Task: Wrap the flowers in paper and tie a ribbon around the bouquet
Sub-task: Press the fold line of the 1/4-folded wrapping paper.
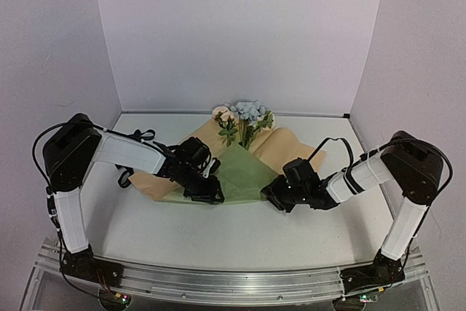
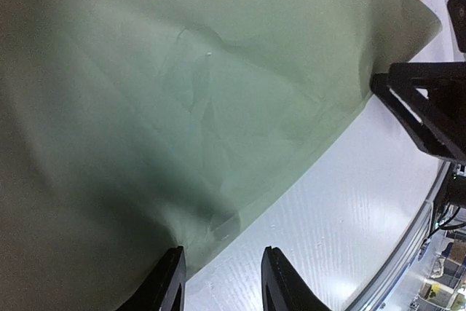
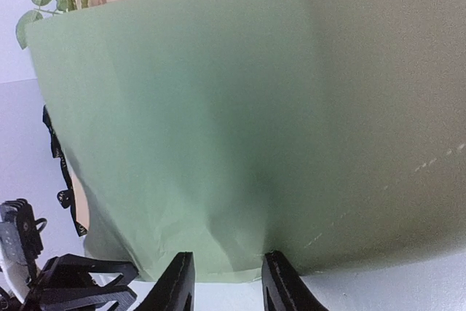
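Near the middle of the table point(image 1: 240, 234), both grippers sit low at the near edge of the paper point(image 1: 244, 172), facing each other. The left gripper point(image 2: 223, 254) has its jaws apart; the paper's edge runs up to one finger, bare tabletop shows in the gap, and nothing is clamped. The right gripper point(image 3: 227, 256) is parted too, with the green edge just above the gap, not pinched. Between them the paper lies with an olive-green flap folded over its tan reverse, which spreads toward both side edges. The black ribbon point(image 3: 60, 169) shows beside the flap's left edge. Farther back, by the far edge, the flowers point(image 1: 244, 116) rest on the paper, heads toward the far edge.
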`<control>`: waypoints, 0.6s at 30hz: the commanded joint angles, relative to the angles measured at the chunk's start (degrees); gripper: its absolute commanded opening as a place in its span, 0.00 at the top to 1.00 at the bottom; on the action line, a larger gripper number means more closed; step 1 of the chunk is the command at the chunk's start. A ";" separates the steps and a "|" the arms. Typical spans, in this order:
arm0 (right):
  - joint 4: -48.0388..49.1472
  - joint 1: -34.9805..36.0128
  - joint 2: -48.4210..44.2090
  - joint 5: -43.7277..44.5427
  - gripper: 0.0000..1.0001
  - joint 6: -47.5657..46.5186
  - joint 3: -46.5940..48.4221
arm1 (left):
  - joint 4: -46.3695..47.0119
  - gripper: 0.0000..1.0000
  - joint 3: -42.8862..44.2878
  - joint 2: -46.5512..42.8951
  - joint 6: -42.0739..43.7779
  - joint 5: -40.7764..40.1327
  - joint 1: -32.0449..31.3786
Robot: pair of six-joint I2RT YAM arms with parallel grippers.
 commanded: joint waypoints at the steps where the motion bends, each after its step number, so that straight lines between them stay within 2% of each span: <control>1: -5.99 -0.11 2.85 2.28 0.67 0.82 -1.84 | 2.79 0.64 -3.19 -0.07 -1.69 -1.64 1.17; 9: -4.72 -0.11 2.53 3.13 0.68 2.88 -4.12 | 2.93 0.64 -8.91 -3.38 -1.22 -2.67 4.66; 18: -3.90 -0.12 2.62 3.44 0.68 4.59 -5.53 | 1.53 0.65 -18.91 -11.16 -1.34 -5.36 8.37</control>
